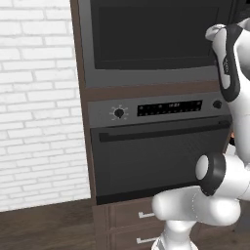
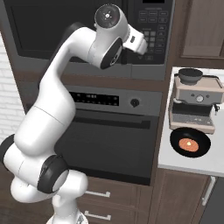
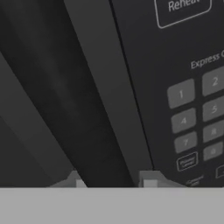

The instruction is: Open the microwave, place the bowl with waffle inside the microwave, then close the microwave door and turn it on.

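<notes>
Reaching high, the arm has its pincer up against the front of the microwave, at the seam where the door meets the keypad.

Item 1, pincer: two light grey tips at the bottom of the hand view, a clear gap between them, nothing in that gap; released. Its wrist sits in front of the keypad's left edge in the right base view.

Item 2, door: shut, flush with the frame. Its handle runs as a long dark strip straight ahead of the pincer, lying between the tips and slanting away up and to the left in the hand view. The black window lies to the left of the tips.

Item 3, keypad: to the right of the tips, just beside the door edge; number buttons and a "Reheat" button legible.

Item 4, bowl: black, an orange waffle inside, on the counter well off to the pincer's right and well below it, in front of a coffee machine.

Item 5, oven: directly below the pincer, not part of the job.

Judgement: opening is the step in hand. The move turns on the door's long handle being dead ahead, so the tips likely need to catch it and draw it outward toward the left-hand hinge.
</notes>
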